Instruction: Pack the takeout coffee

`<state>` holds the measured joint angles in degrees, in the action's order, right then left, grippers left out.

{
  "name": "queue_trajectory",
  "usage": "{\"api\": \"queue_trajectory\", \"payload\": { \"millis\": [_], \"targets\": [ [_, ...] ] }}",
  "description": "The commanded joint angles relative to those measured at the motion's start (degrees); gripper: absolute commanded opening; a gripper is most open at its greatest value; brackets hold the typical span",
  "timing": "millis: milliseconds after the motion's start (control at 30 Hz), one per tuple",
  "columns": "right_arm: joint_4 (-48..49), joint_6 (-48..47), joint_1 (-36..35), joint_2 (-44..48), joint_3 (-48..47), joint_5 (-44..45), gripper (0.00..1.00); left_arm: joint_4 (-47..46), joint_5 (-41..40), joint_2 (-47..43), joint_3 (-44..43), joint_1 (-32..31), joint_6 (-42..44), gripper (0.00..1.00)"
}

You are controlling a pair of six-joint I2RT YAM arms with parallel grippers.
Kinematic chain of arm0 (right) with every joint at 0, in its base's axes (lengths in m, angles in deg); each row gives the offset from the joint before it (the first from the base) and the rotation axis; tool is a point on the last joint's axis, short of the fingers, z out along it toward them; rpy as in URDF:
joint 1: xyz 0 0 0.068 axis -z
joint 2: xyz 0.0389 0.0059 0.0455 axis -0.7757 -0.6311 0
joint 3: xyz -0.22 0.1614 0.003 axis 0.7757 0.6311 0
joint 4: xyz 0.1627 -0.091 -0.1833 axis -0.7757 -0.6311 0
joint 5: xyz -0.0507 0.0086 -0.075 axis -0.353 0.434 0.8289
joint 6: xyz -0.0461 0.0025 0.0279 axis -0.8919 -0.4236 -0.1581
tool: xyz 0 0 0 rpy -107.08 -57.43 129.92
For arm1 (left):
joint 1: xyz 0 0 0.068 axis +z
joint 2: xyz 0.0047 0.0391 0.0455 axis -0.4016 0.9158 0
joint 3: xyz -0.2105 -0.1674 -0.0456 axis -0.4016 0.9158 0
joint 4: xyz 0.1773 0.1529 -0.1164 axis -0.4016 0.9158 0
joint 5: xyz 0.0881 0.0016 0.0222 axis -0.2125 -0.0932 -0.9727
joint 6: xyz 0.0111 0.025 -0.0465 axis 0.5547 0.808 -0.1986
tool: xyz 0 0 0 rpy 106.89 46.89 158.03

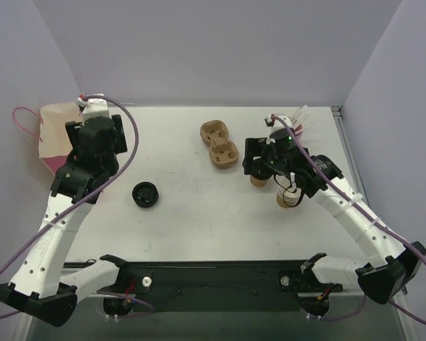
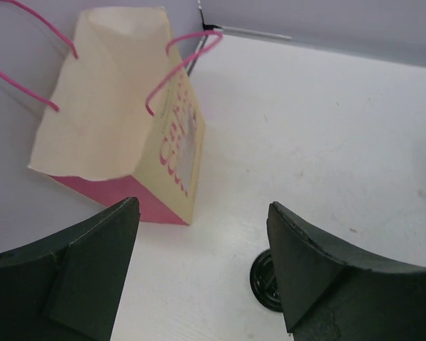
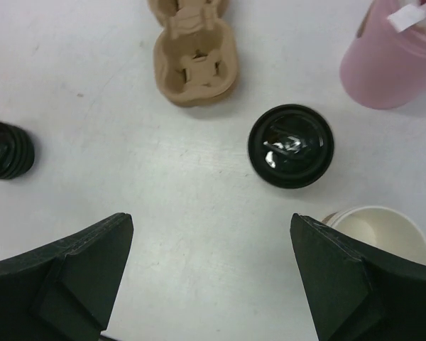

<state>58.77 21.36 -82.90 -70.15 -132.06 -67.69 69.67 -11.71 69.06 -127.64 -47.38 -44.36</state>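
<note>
An open kraft paper cup [image 3: 380, 231] with a white inside stands just right of my right gripper [image 3: 211, 270]; it also shows in the top view [image 1: 290, 197]. A second brown cup [image 1: 258, 180] sits half under that gripper [image 1: 273, 160], and from the right wrist it shows as a black lid [image 3: 291, 145] seen from above. The right gripper is open and empty above bare table. My left gripper [image 2: 202, 263] is open and empty, hanging by the cream and pink paper bag [image 2: 121, 114] with pink handles at the table's far left [image 1: 53, 135].
A brown two-hole pulp tray [image 1: 219, 145] lies at the middle back. A pink cup with white sticks [image 1: 296, 122] stands behind the right gripper. A loose black lid [image 1: 145, 194] lies left of centre. Purple walls close in on the back and both sides.
</note>
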Motion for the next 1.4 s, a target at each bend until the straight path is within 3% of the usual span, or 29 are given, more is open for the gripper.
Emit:
{"api": "queue_trajectory", "payload": {
  "millis": [0, 33, 267, 667, 867, 1167, 1367],
  "targets": [
    [-1.80, -0.26, -4.35, 2.24, 3.45, -3.69, 0.99, -2.45, 0.04, 6.09, -8.88, 8.39, 6.71, 0.81],
    [-0.76, -0.26, -5.05, 2.60, 3.97, -4.22, 0.99, -3.17, 1.09, 8.19, -9.68, 11.98, 7.16, 0.79],
    [0.13, -1.92, -6.99, 4.53, 6.00, -5.45, 0.98, -2.38, 8.83, 18.22, -19.00, 21.40, 6.55, 0.75],
    [1.98, -4.47, -6.99, 3.84, 6.70, -8.26, 0.98, -5.99, 13.23, 24.38, -11.88, 28.10, 6.37, 0.64],
    [2.33, -5.09, -7.08, 3.39, 6.26, -8.26, 0.98, -6.16, 14.46, 27.28, -12.41, 28.36, 7.43, 0.51],
    [2.42, -5.62, -6.90, 4.71, 6.88, -7.30, 0.98, -7.48, 16.83, 30.36, -14.78, 28.36, 14.71, 0.03],
    [2.50, -5.18, -6.82, 5.24, 6.62, -7.74, 0.98, -11.33, 21.22, 27.29, -14.96, 28.27, 20.70, 0.00]
  ]
}}
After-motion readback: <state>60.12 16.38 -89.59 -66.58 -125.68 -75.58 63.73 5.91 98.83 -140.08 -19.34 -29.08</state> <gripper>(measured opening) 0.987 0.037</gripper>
